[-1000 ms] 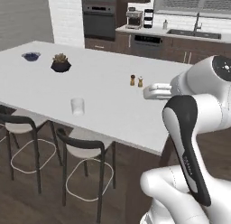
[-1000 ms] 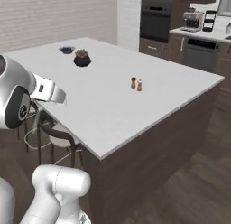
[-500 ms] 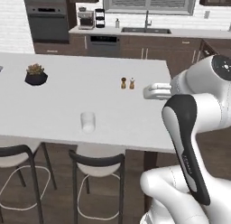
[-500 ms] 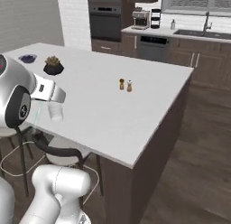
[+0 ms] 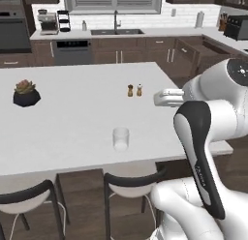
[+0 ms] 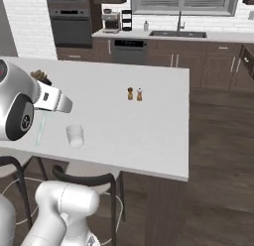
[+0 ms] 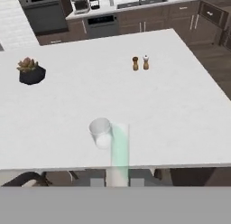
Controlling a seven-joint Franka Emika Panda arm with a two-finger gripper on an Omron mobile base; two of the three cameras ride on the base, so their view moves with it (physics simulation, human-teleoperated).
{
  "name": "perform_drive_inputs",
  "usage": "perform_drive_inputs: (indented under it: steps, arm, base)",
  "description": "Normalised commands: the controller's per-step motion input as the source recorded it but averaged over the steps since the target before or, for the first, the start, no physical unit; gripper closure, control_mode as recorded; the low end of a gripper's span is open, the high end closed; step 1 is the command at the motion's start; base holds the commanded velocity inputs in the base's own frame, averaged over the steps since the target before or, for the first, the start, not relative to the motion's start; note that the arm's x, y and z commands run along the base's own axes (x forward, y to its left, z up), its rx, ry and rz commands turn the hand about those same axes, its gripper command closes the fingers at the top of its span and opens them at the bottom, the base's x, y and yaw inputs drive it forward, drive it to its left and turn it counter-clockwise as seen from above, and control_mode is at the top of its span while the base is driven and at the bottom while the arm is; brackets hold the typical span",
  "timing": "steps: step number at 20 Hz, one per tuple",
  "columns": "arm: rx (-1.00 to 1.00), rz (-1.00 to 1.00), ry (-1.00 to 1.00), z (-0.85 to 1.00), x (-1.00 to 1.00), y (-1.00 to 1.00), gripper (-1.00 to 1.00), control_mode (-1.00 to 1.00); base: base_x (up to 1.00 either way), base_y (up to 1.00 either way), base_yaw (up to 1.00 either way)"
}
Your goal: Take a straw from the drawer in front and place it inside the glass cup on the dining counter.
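One base swing done: we now face dining counter (image 5: pixel 72 113) squarely, glass cup (image 7: pixel 100 133) near its front edge. Gripper (image 7: pixel 118 180) pinching straw (image 7: pixel 119 148) beside cup; drop-in next, we judge.

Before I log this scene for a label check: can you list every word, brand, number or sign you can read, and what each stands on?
None: no text reads in any view.
The oven and coffee maker on the far wall carry no readable marks.
The glass cup, the two shakers and the dining counter carry no print.
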Motion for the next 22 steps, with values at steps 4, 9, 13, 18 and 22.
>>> perform_drive_inputs:
  steps: [4, 9, 13, 18, 22]
  arm:
    - [0.0, 0.0, 0.0, 0.0, 0.0, 0.0, 1.0, 1.0]
    - [0.0, 0.0, 0.0, 0.0, 0.0, 0.0, 1.0, 1.0]
    - [0.0, 0.0, 0.0, 0.0, 0.0, 0.0, 1.0, 1.0]
    - [0.0, 0.01, -0.01, 0.0, 0.12, 0.0, 1.0, -1.0]
    - [0.0, 0.24, -0.16, 0.0, 0.0, -0.26, 1.0, -1.0]
  base:
    - [0.04, 0.66, -0.29]
    - [0.65, 0.37, -0.07]
    - [0.99, 0.09, 0.0]
    - [0.45, 0.03, 0.0]
    - [0.0, 0.0, 0.0]
